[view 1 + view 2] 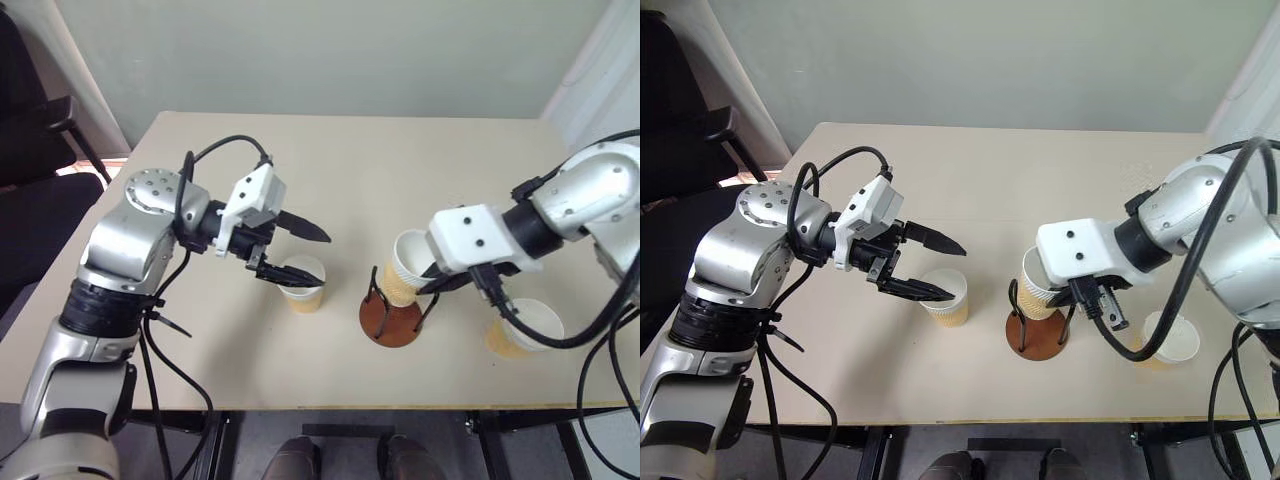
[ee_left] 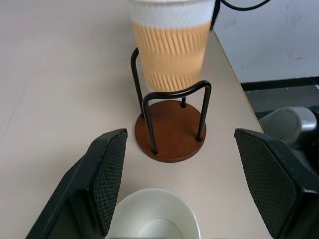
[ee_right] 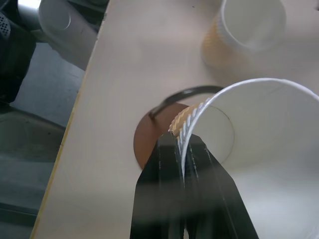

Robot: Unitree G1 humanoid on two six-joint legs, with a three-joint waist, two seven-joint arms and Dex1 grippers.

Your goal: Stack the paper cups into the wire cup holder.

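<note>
The right end effector (image 1: 428,283) pinches the rim of a paper cup (image 1: 405,266), one finger inside the wall and one outside, and carries it tilted just above the wire holder (image 1: 392,312) at the near middle of the counter (image 1: 350,160). The rim grip leaves the cup's tapered body free to slide between the black wire loops; its bottom sits at about the height of the loop tops and appears not yet seated on the reddish-brown base.

The left end effector (image 1: 298,250) hangs with its fingers wide apart over a second cup (image 1: 303,282), which stands upright to the holder's left, holding nothing. That poise suggests it is lined up to take this cup once the first is in.

A third cup (image 1: 524,327) stands upright near the counter's right front edge, well clear of the holder, partly hidden behind the right arm's cable.
</note>
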